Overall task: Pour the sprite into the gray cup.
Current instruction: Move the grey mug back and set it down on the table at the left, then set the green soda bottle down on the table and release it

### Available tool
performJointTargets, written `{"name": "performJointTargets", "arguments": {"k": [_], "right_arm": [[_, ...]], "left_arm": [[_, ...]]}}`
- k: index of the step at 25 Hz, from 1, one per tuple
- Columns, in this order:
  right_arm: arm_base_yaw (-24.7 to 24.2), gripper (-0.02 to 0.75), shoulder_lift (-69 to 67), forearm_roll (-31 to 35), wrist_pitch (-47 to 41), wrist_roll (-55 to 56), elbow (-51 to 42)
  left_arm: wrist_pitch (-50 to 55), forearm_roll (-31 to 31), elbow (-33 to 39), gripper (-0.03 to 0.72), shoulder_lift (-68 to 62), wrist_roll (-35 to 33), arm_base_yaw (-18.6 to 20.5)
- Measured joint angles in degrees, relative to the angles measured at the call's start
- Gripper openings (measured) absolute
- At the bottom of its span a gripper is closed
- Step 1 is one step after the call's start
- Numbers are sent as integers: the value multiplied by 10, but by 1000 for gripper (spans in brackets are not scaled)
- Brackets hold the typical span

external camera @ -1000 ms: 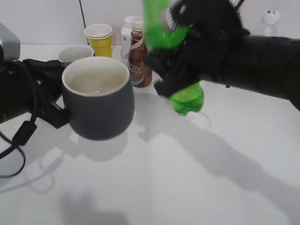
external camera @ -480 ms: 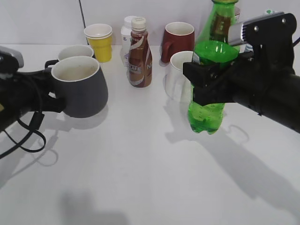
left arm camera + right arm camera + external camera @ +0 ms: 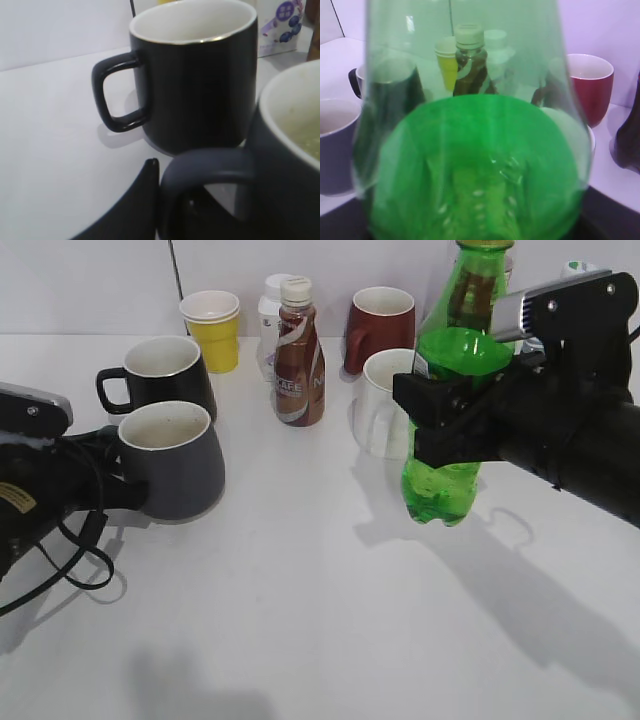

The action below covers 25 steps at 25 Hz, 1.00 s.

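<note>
The gray cup, squat and dark with a cream inside, stands low at the left, in front of the black mug. My left gripper is shut on its loop handle; one black finger presses the handle's outer side and the other is hidden. The sprite, a tall green bottle with no cap, is upright at the right, its base well above the table. My right gripper is shut round its middle. In the right wrist view the sprite fills the frame and hides the jaws.
Behind the gray cup is a black mug, which also shows in the left wrist view. Along the back are a yellow paper cup, a brown coffee bottle, a red mug and a white mug beside the sprite.
The sprite went from tilted toward the raised cup to upright at the right. My left gripper moved the gray cup down and left to table level.
</note>
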State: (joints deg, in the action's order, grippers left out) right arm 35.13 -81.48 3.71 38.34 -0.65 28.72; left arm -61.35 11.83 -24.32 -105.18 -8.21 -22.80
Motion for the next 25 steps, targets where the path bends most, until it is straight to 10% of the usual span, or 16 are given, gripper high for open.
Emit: {"name": "performJointTargets", "arguments": {"k": [14, 25], "right_arm": [[0, 430, 0, 4, 2, -5, 0], [0, 430, -66, 157, 100, -117, 0]], "left_arm": [[-39, -22, 70, 229, 14, 8, 0], [6, -23, 116, 244, 123, 8, 0]]}}
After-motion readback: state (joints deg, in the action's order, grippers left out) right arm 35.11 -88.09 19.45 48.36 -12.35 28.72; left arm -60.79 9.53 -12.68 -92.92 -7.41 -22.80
